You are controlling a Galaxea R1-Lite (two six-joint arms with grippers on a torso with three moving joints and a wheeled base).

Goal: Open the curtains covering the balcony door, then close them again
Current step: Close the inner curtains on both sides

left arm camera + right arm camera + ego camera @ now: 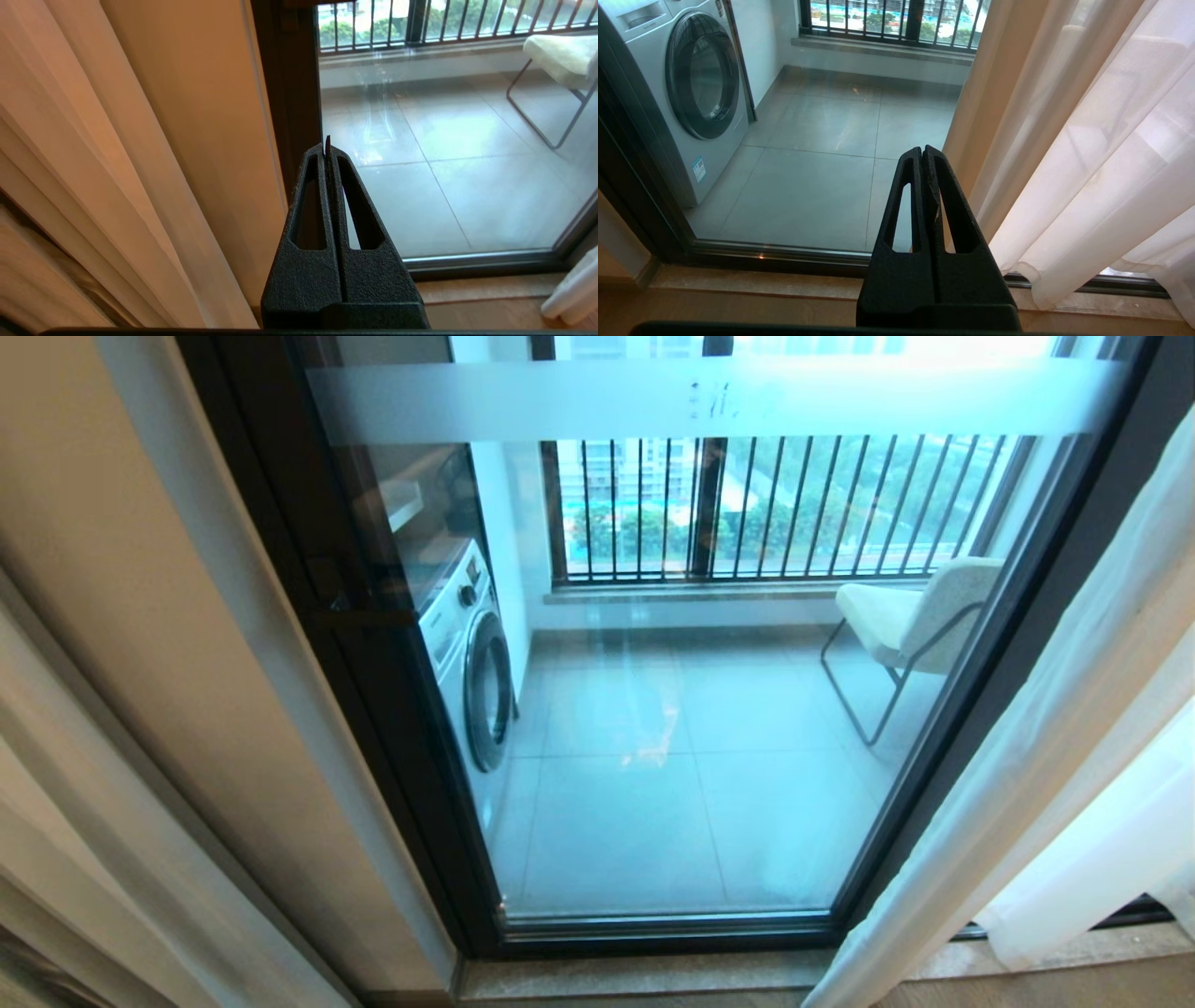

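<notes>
The balcony door (681,709) is seen uncovered at the middle of the head view, its dark frame enclosing a glass pane crossed near the top by a frosted band (709,397). The curtains (1055,747) are drawn aside: a sheer white panel is gathered at the right of the door, with its hem lying at the stone sill (653,975), and pale folds hang at the left, beside a beige drape (140,616). Through the glass a washing machine (471,663), a light chair (915,616) on thin metal legs and a black railing (775,509) are seen on the tiled balcony.

Neither arm is seen in the head view. In the left wrist view, the left gripper (327,147) is shown fully closed, its two black fingers pressed together tip to tip, with nothing held between them. It is raised in free air in front of the dark left post of the door frame, with the beige drape and pale folds to one side; no fabric is touched.

In the right wrist view, the right gripper (922,150) is likewise shown closed and empty, its fingers meeting along their length. It is pointed at the lower glass, with the sheer white folds hanging just beside it but apart from it.
</notes>
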